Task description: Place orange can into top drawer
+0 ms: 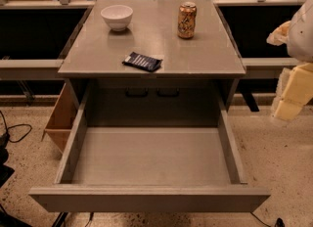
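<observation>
open drawer point(146, 199), can point(187, 20) outside, gripper point(292, 96) perhaps right

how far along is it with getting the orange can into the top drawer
Done: the top drawer is pulled out, with nothing in it. In hand: nothing yet; the gripper is at the right edge of the view, beside the cabinet and well away from the can. Left: the orange can stands upright on the cabinet top, back right, so the grasp, the carry and the placing all remain.
</observation>
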You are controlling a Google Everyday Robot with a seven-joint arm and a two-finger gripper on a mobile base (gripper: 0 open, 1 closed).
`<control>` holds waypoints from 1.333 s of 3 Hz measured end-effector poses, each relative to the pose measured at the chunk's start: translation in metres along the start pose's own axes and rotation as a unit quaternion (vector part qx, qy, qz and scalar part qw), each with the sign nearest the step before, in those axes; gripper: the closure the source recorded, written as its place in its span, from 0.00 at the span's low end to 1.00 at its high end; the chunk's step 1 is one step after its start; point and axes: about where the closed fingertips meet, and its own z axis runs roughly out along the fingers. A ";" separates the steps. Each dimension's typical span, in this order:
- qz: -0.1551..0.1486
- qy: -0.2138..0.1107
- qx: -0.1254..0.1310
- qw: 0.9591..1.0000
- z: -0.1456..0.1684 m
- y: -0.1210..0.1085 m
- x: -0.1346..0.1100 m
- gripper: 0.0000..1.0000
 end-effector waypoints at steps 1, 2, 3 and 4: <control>0.000 0.000 0.000 1.000 0.000 0.000 0.000 0.00; 0.000 -0.028 0.023 0.999 0.012 -0.022 0.002 0.00; 0.008 -0.078 0.061 0.995 0.032 -0.062 0.005 0.00; 0.029 -0.136 0.106 0.985 0.045 -0.103 0.005 0.00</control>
